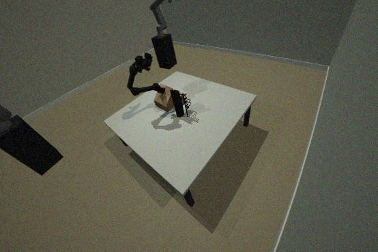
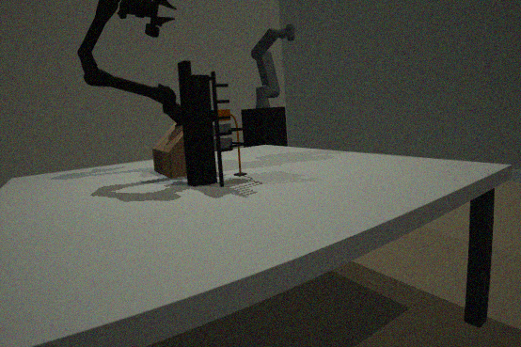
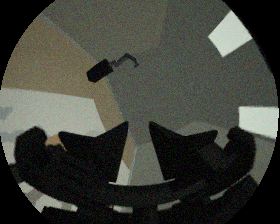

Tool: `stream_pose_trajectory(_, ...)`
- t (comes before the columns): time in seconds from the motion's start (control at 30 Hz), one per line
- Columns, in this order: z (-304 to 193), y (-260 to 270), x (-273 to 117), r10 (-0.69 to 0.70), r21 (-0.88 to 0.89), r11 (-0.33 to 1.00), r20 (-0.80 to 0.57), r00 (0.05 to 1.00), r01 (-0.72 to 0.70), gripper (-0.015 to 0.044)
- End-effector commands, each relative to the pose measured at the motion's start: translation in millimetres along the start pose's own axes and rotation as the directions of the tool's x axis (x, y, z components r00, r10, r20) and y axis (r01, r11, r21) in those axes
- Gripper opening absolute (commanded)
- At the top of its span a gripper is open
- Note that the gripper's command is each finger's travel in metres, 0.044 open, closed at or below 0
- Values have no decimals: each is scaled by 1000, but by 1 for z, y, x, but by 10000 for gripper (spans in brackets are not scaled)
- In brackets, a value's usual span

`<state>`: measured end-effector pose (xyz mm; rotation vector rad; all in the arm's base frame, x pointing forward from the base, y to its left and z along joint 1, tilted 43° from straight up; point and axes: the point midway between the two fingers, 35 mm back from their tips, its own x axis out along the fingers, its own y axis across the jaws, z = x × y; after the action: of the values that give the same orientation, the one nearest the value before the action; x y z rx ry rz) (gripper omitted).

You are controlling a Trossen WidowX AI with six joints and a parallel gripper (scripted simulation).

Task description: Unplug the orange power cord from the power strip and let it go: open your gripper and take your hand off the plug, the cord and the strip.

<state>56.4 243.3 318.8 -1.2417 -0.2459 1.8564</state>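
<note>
The orange plug (image 1: pixel 181 95) (image 2: pixel 224 114) sits against the right side of a dark upright assembly (image 1: pixel 177 104) (image 2: pixel 199 132) on the table. Its orange cord (image 2: pixel 239 141) arches out and hangs down to a small dark disc on the table. The power strip is too dark to separate from that assembly, and the plug's contact with it is hidden. My gripper (image 2: pixel 175 13) (image 3: pixel 138 123) is partly open, with nothing between its fingers. It is high above the table, up and left of the plug in the exterior view, well apart from plug, cord and assembly.
A thin dark rack with pegs (image 2: pixel 214 94) stands beside the plug, with grey blocks (image 2: pixel 226 143) below it. A wooden block (image 1: pixel 164 102) (image 2: pixel 166 157) stands behind the assembly on the white table (image 1: pixel 205 133) (image 2: pixel 306 221). Another arm on a dark pedestal (image 1: pixel 164 51) (image 2: pixel 263 124) stands beyond.
</note>
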Motion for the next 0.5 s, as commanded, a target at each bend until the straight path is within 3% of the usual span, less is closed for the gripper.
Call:
stream_pose_trajectory(0.0,-59,-7,29,80,195,980,-183,980,-44,160)
stream_pose_trajectory(0.23,-153,0,57,255,454,890,-416,873,-44,160)
stream_pose_trajectory(0.47,-265,41,66,523,680,733,-576,628,13,160)
